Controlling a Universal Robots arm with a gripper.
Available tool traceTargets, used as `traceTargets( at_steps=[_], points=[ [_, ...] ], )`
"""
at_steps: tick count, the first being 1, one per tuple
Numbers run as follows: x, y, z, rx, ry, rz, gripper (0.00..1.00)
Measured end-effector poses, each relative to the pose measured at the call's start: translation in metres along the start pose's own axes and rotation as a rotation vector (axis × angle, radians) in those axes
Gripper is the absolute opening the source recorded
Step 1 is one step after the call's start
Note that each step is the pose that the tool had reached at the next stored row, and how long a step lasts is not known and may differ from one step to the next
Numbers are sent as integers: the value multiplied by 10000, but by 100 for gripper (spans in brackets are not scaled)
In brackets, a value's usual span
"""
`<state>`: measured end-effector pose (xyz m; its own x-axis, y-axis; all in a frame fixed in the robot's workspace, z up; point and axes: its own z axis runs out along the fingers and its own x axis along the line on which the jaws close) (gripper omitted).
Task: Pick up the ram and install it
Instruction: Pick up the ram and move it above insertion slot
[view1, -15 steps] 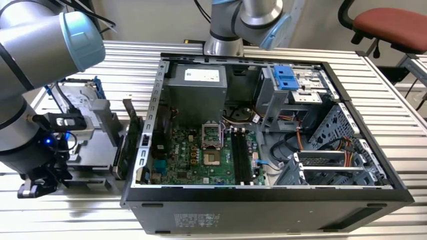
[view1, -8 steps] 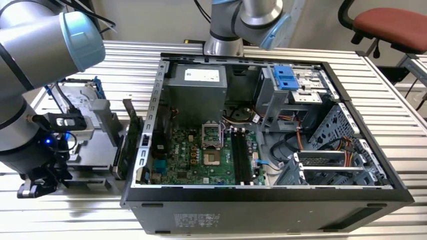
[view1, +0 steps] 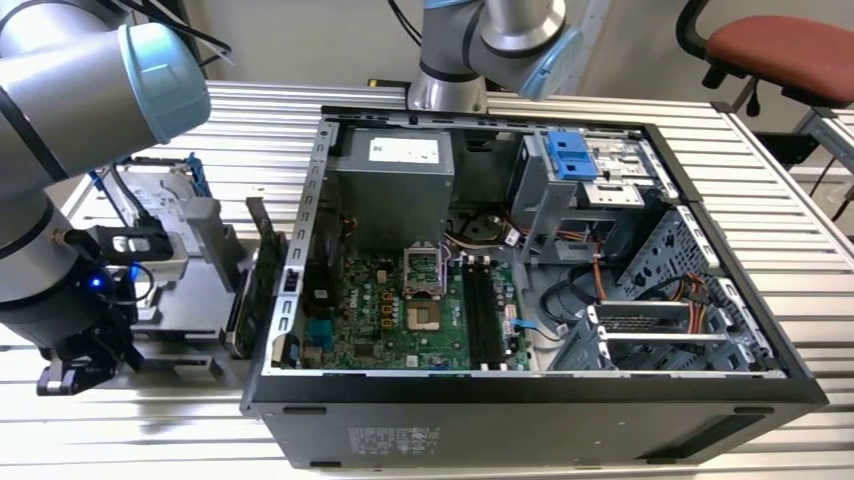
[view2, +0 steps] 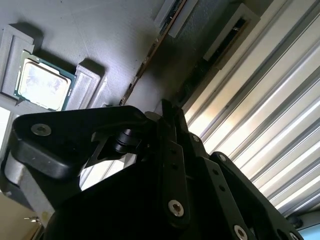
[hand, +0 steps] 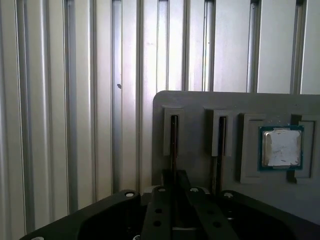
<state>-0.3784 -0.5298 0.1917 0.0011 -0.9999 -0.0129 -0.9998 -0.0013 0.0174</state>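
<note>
Now we're down at the grey holder (hand: 200, 107) on the ribbed table (hand: 75, 100), which sits just off the exterior view's left of the open computer case (view1: 534, 410). The gripper (hand: 175, 175) hangs right over the ram (hand: 173, 142). We cannot tell whether it is pressed together or already pinching the stick.

The ram stands on edge in a holder slot, we'd judge so that its flat faces are offered up for a clean pinch. The case lies on its side with the motherboard (view1: 400, 330) facing up, so its black slots (view1: 487, 315) can be reached from above.

Counting: we see two narrow slots in the holder. One stick we're sure of; the other slot is too dark to call. One processor chip (hand: 281, 147) sits in its pocket beside them.
</note>
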Motion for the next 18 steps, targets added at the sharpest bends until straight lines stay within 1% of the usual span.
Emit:
traceTargets(
  at_steps=[13, 18],
  points=[
    [0, 0, -3, 2, -2, 8, 0],
    [-1, 1, -51, 0, -1, 14, 0]
  ],
)
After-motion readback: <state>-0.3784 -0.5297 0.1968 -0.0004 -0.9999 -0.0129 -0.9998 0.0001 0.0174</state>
